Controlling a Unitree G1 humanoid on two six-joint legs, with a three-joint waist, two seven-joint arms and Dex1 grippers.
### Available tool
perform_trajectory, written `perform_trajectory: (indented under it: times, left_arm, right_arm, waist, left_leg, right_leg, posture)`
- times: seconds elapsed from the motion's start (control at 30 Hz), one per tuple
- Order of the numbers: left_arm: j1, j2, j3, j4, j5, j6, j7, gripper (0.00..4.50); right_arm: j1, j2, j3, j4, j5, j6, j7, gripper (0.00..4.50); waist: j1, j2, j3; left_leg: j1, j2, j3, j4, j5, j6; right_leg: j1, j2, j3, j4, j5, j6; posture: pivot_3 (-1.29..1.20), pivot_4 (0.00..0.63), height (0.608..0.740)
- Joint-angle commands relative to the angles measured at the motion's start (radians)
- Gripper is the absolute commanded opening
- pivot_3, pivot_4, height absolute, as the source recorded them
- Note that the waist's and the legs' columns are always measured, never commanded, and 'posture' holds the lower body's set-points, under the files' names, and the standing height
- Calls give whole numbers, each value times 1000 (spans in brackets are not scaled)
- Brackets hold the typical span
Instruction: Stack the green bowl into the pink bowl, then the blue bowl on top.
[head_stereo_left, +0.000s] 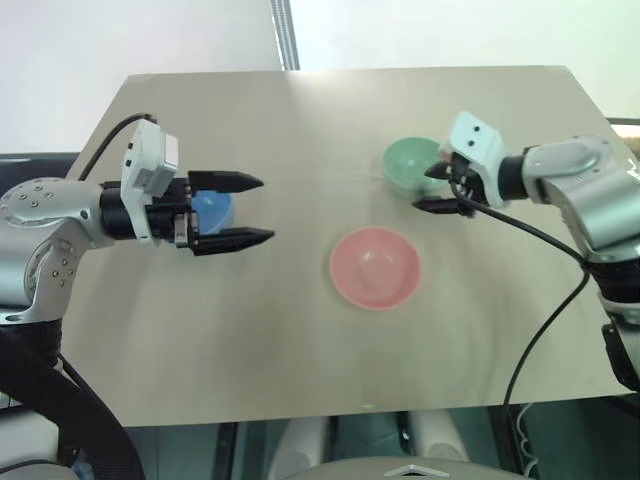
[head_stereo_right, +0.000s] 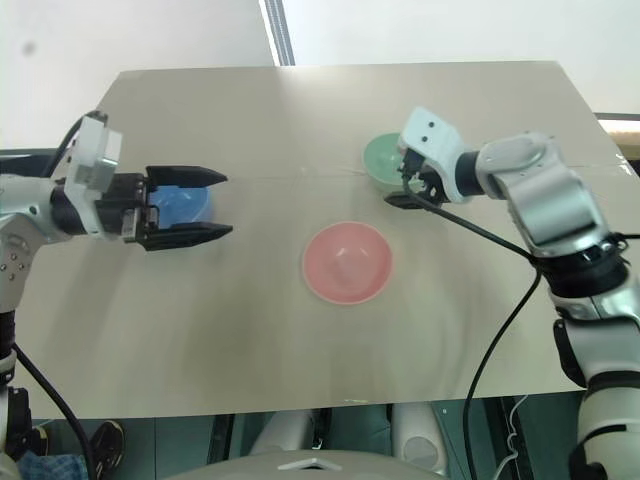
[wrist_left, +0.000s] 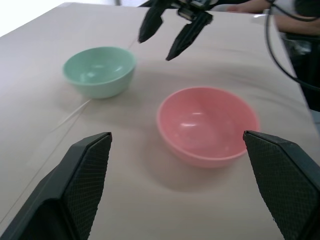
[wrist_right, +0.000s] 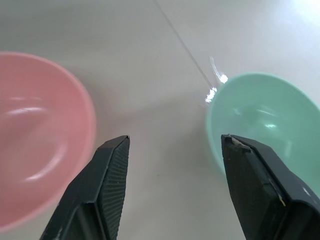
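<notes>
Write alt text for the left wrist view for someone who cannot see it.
The left gripper, its two black fingers wide open and empty, points at an upright pink bowl on a beige table. Beyond it an empty green bowl sits apart, with the open right gripper hovering beside it, holding nothing.

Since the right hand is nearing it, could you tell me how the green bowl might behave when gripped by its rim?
The green bowl looks like smooth, glossy plastic, so it may slip between fingers. It seems thin-walled and probably light and stiff. Its rounded base suggests it could tilt or slide if nudged by the right hand.
</notes>
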Motion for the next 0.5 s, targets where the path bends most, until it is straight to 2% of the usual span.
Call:
perform_trajectory:
  times: [0.03,0.2,0.5]
  left_arm:
    - [16,16,60,1,39,3,79,4474]
    - [35,17,91,-1,77,13,168,4474]
    - [49,13,97,4,90,0,173,4474]
  right_arm:
    - [-51,13,16,69,-60,-107,-11,3192]
    - [-92,52,45,194,-125,-199,-16,3192]
    - [-126,124,148,419,-288,-389,-13,3192]
  waist:
    - [-6,0,0]
    - [-8,0,0]
    - [-10,0,0]
  left_leg:
    - [0,0,0,0,0,0]
    - [-1,0,0,0,0,0]
    - [-1,0,0,0,0,0]
  right_leg:
    - [0,0,0,0,0,0]
    - [-1,0,0,0,0,0]
    - [-1,0,0,0,0,0]
  posture:
    - [0,150,740]
    - [0,150,740]
    - [0,150,740]
